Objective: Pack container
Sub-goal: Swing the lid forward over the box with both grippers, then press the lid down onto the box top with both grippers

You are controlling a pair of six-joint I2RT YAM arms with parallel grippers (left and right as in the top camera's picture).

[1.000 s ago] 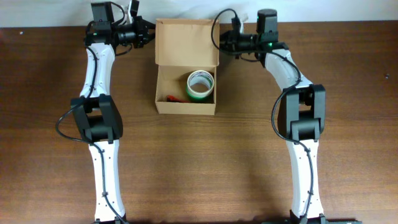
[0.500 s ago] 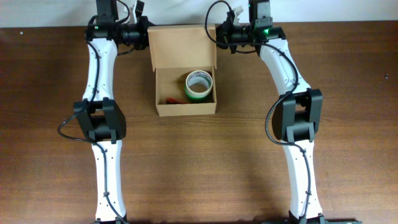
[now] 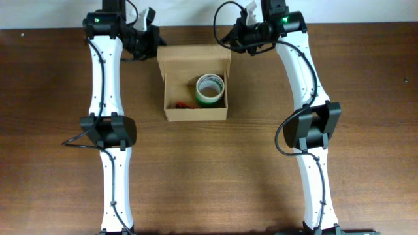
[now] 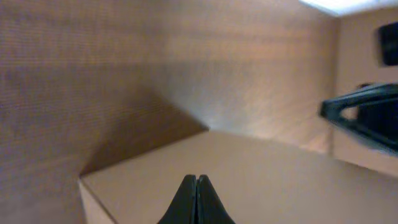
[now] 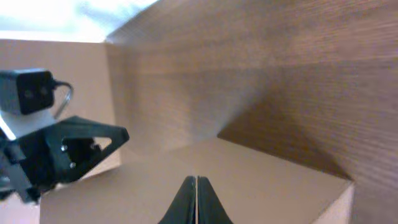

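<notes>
Overhead: you see the container in the upper middle of the frame, standing on the table, open at the top.
Lid: the lid is raised along the container's upper edge in the frame, its inner face showing.
Contents: a tape roll lies flat in the right half of the container, close to the right wall. A red thing lies at the lower left inside, too small for you to tell what it is.
Left side: your left gripper has its fingers pressed together, with nothing seen between them. The tips hang over the tan face of the lid. Whether they touch it, you cannot tell.
Left place: from above it sits just beside the lid's upper left corner.
Right side: your right gripper also has its fingers pressed together, nothing seen between them, tips over the lid's tan face near a corner.
Right place: from above it sits just beside the lid's upper right corner.
Facing: each wrist view shows the other gripper, blurred, beyond the lid.
</notes>
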